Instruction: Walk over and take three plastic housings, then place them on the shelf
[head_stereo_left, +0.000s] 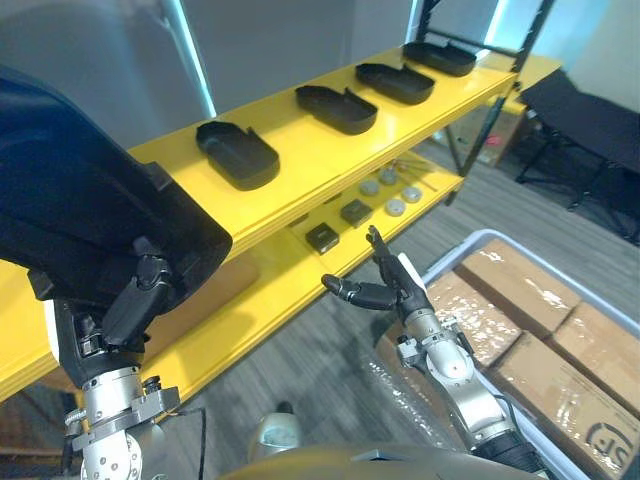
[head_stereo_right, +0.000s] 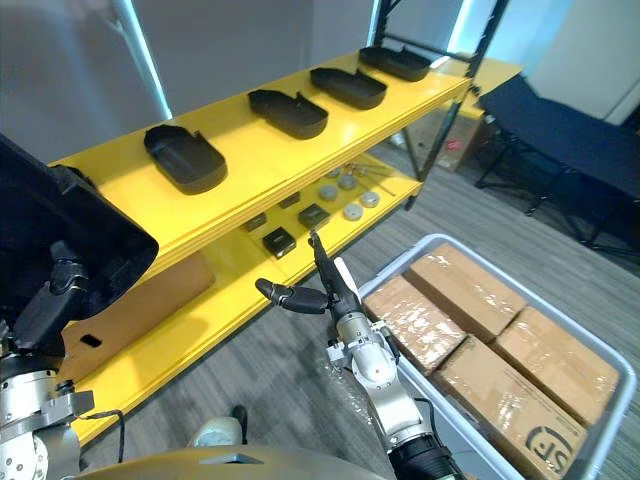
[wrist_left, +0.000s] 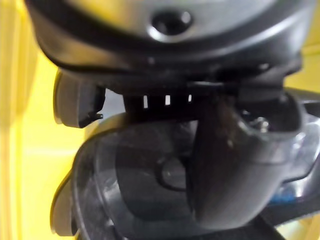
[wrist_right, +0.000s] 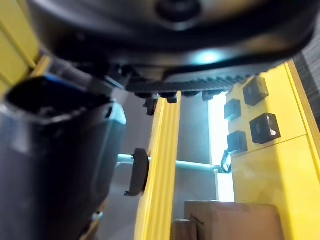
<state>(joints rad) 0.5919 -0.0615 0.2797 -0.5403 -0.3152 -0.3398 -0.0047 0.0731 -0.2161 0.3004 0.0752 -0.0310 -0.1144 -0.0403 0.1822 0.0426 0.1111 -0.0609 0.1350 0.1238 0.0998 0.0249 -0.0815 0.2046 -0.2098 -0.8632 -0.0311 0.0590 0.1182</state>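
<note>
A large black plastic housing (head_stereo_left: 80, 200) is held up at the left, over the near end of the yellow shelf's top board (head_stereo_left: 300, 170). My left hand (head_stereo_left: 140, 300) is shut on its lower edge. The left wrist view has the thumb (wrist_left: 235, 165) curled over the housing's hollow inside (wrist_left: 140, 185). Several more black housings lie in a row along the top board, the nearest one (head_stereo_left: 237, 153) just beyond the held one. My right hand (head_stereo_left: 385, 285) hangs open in front of the lower board, holding nothing, with straight fingers and the thumb spread.
The lower board (head_stereo_left: 300, 270) carries small black square parts (head_stereo_left: 322, 237), grey discs (head_stereo_left: 395, 207) and a brown cardboard box (head_stereo_right: 130, 310). A grey bin (head_stereo_right: 600, 440) of wrapped cardboard boxes stands on the floor at the right. A black folding cot (head_stereo_left: 590, 120) is at the far right.
</note>
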